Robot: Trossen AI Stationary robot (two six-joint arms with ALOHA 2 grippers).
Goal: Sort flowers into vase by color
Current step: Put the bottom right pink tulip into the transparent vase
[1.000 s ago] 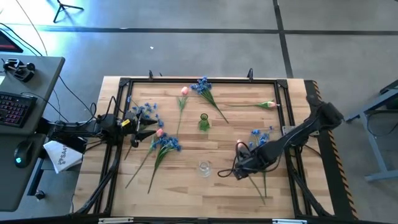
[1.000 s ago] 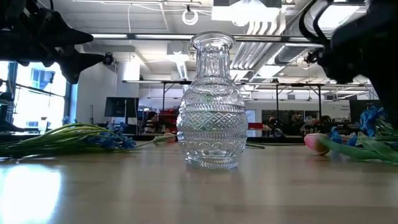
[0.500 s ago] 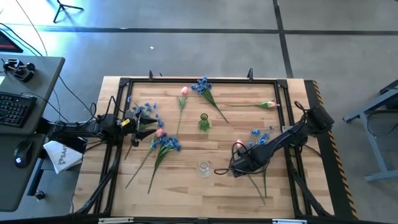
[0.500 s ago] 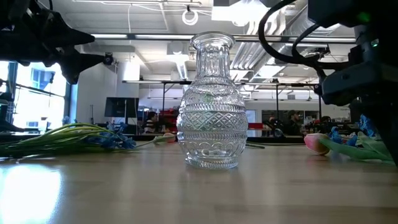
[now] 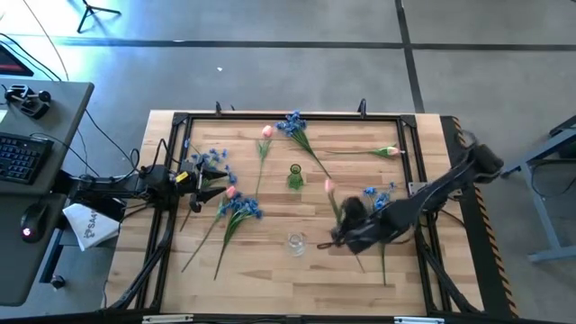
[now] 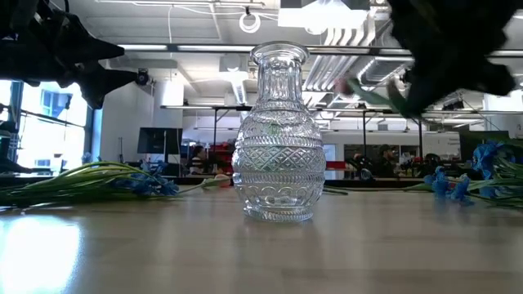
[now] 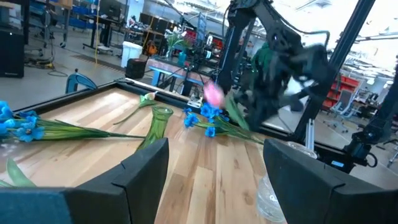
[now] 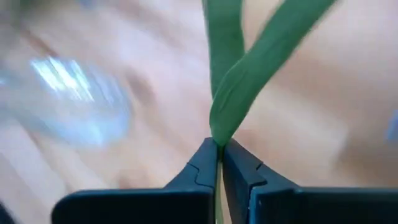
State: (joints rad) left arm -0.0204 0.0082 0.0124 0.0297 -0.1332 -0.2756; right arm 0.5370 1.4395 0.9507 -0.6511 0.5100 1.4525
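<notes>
My right gripper (image 5: 346, 231) is shut on a pink tulip (image 5: 328, 186) just right of the clear glass vase (image 5: 296, 243), which stands on its base near the table's front middle. In the low view the blurred tulip (image 6: 347, 85) is up beside the vase's neck (image 6: 278, 73). A small green vase (image 5: 294, 176) stands at the table's centre. My left gripper (image 5: 202, 180) waits open at the left edge, above blue sprays (image 5: 241, 208). More tulips (image 5: 265, 133) and blue sprays (image 5: 292, 124) lie flat on the wood. My right gripper pinches the tulip's green stem (image 8: 219, 134) between its two fingers, at the point where a leaf (image 8: 267, 56) branches off. Its fingers lie across the stem. The bud end (image 7: 213, 94) is lifted off the table and tilts toward the far side; the stem's lower end is hidden.
A black frame (image 5: 288, 116) runs round the wooden tabletop. A tulip (image 5: 389, 151) lies at the far right and a blue spray (image 5: 376, 196) right of my right gripper. A desk with a keyboard (image 5: 18, 153) stands left of the table.
My right gripper has shut on the tulip's stem and risen with it. The tulip lay flat on the table by the blue spray; now its bud is lifted clear and swung toward the far edge, nearer the small green vase.
</notes>
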